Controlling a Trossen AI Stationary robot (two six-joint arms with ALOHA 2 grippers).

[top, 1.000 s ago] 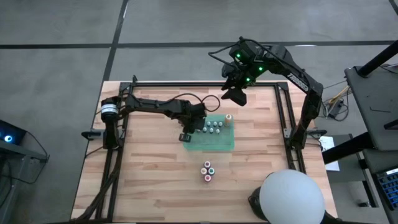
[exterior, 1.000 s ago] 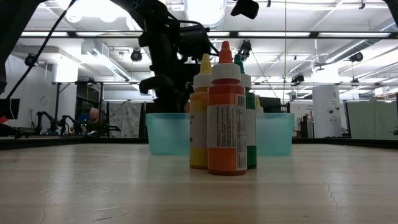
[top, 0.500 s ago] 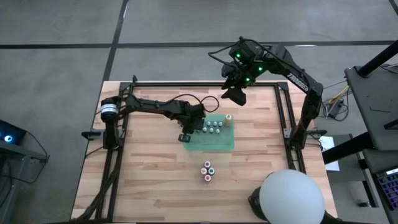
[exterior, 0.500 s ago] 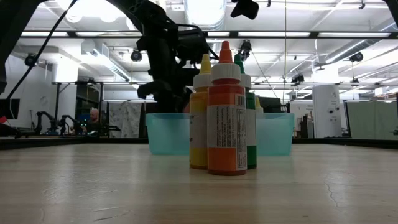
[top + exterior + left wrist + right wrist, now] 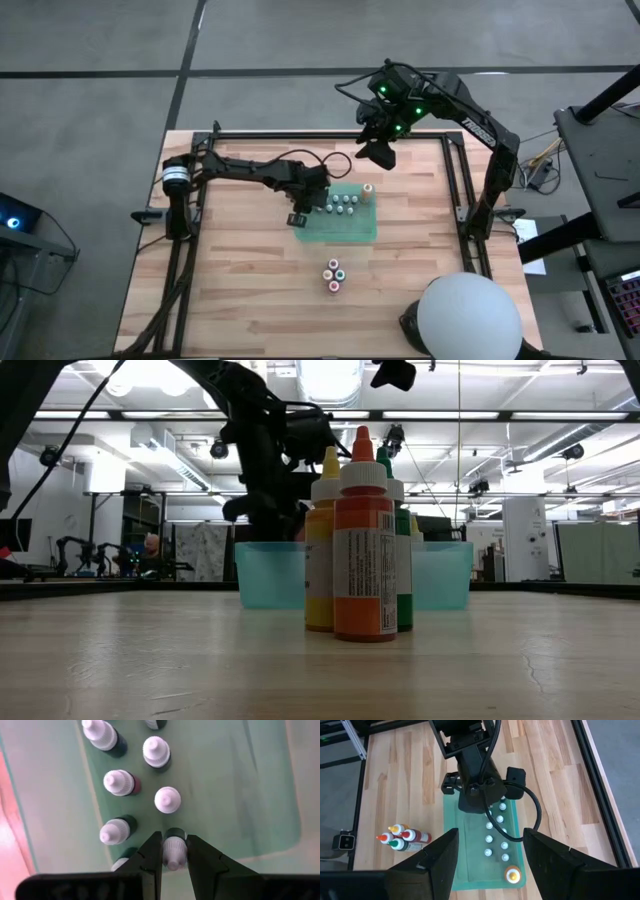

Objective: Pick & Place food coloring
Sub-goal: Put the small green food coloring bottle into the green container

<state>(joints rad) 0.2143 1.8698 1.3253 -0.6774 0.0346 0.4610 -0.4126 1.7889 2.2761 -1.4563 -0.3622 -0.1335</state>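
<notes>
Over the green tray (image 5: 350, 222) at mid-worktop, the left tool (image 5: 174, 854) stands clenched on a white-capped food coloring bottle (image 5: 174, 851), one dark finger pressed to either side of its cap. Compared with a second ago, the left arm has barely shifted: the wrist has edged a little along the tray's near end, and the grip has not altered, which suggests the bottle was already secured and is now being set down in the tray. In the left wrist view, seven more capped bottles (image 5: 120, 782) stand just ahead of the fingertips in two loose rows, the nearest (image 5: 167, 799) almost touching distance from the held one, so setting it straight down looks safest.

Well beyond the tool's reach toward the worktop's front edge, a cluster of taller dropper bottles (image 5: 334, 275) stands upright and apart from the tray; in the low view the orange one (image 5: 363, 540) fronts that group. A yellow-orange bottle (image 5: 368, 190) sits at the tray's far corner.

The right tool (image 5: 487, 855) hangs released, fingers about half open, high above the worktop's rear edge, waiting and unchanged.
</notes>
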